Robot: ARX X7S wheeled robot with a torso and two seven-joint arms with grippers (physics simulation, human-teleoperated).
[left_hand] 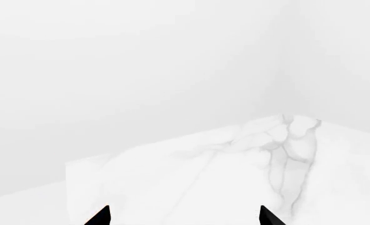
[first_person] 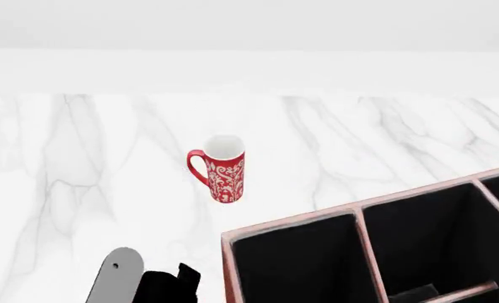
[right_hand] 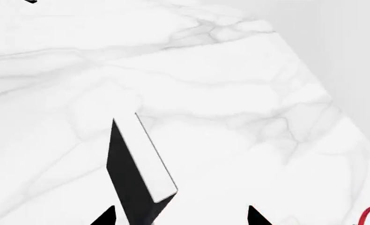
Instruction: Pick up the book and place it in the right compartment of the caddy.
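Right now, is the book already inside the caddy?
No: the right wrist view shows the book standing on the marble table, outside the caddy.

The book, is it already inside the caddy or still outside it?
Outside. The right wrist view shows the book over the bare marble table, before the right hand. The caddy compartments visible in the head view hold no book.

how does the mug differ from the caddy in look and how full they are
The mug is a tall round cup, red with a white pattern; the caddy is a boxy reddish-brown container with pale rim edges. The mug's inside is white and undivided, the caddy's black and split by dividers. The mug shows whole in the head view; the caddy is cut off by the frame. Both stand upright on the marble table, openings up.
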